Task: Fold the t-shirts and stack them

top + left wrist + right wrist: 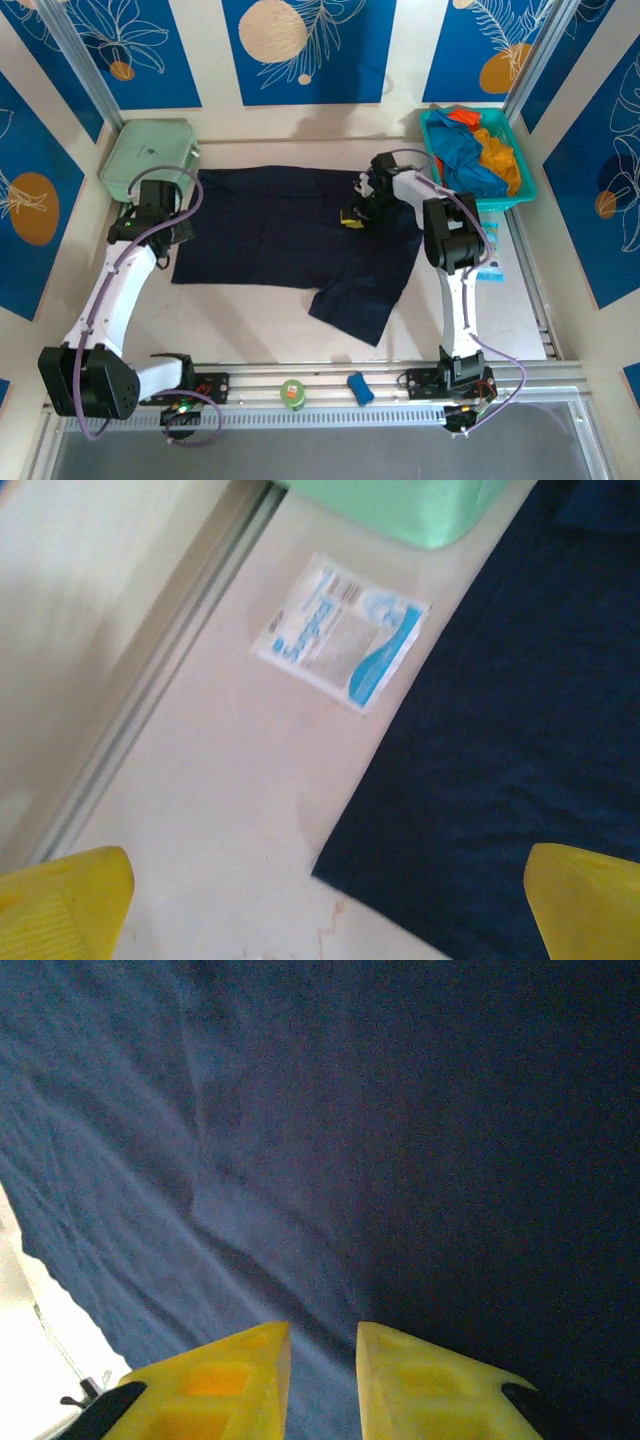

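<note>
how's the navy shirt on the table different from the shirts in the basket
The navy shirt lies spread flat on the table; the shirts in the basket are bunched in a heap. It is dark, they are bright blue and orange. It lies under the right gripper; no gripper is over them. All are soft cloth.

pale table (pixel 260 330), navy t-shirt (pixel 280 240), teal basket (pixel 520 190)

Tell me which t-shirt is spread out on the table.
The dark navy t-shirt, lying flat between the arms. The bright blue t-shirt and orange t-shirt sit bunched in the teal basket.
</note>
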You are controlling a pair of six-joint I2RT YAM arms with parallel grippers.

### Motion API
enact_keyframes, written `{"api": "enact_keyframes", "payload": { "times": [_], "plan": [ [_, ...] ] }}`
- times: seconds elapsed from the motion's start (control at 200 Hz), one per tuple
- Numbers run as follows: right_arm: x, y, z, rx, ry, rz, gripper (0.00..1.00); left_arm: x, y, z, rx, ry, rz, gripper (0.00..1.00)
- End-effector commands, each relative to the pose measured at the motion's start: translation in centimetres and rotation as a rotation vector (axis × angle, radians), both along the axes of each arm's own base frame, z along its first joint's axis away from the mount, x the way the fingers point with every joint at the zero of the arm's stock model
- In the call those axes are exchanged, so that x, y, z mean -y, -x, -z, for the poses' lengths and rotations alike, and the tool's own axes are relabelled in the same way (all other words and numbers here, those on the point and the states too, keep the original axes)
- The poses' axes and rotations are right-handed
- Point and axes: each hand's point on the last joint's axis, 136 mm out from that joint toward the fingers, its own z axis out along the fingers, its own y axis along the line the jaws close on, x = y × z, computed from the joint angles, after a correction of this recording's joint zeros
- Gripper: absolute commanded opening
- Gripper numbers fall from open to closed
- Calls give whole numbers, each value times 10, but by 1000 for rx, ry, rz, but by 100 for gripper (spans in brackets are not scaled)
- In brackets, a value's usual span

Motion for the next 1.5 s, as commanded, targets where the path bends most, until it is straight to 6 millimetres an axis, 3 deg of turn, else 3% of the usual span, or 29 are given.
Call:
{"api": "enact_keyframes", "payload": {
  "times": [0.0, 0.1, 0.19, 0.395, 0.48, 0.725, 1.001, 1.271, 1.496],
  "plan": [
    [19, -3, -66, 141, -37, 37, 26, 7, 31, 34, -100, 148, -67, 98],
    [39, 10, -79, 162, -10, 65, 27, 15, 38, 56, -96, 268, -85, 91],
    [55, 28, -76, 146, 20, 97, 27, 21, 40, 73, -90, 348, -104, 87],
    [94, 61, -40, 63, 151, 156, 22, 25, 40, 116, -167, 467, -162, 69],
    [107, 65, -23, 29, 196, 171, 17, 20, 42, 129, -167, 486, -202, 68],
    [144, 65, 14, -61, 404, 205, 2, 15, 42, 134, -130, 508, -250, 69],
    [180, 58, 34, -122, 614, 183, 0, 19, 43, 143, -132, 548, -272, 70],
    [184, 34, 32, -95, 631, 175, 0, 20, 43, 160, -174, 564, -290, 70],
    [179, 28, 24, -68, 620, 165, 0, 22, 39, 175, -193, 582, -297, 57]
  ]
}}
